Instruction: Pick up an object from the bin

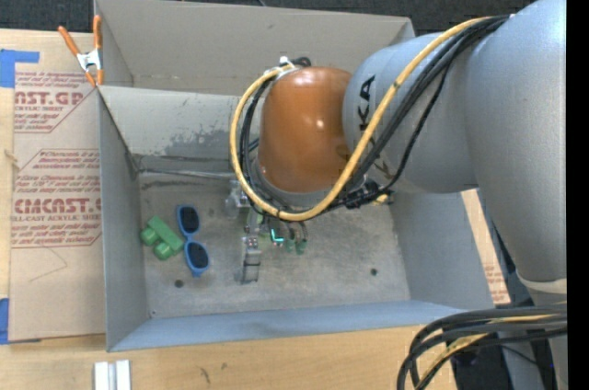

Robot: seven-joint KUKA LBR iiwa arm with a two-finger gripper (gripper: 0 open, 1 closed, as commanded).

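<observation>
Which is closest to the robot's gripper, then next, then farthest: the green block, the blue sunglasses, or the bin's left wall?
1. blue sunglasses, just left of the gripper.
2. green block, farther left.
3. bin's left wall, leftmost.

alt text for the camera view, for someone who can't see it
A robot arm with an orange wrist cover reaches from the right into a grey metal bin, its gripper low near the middle of the floor. Left of the gripper lie a pair of blue sunglasses and, further left, a small green block.
</observation>
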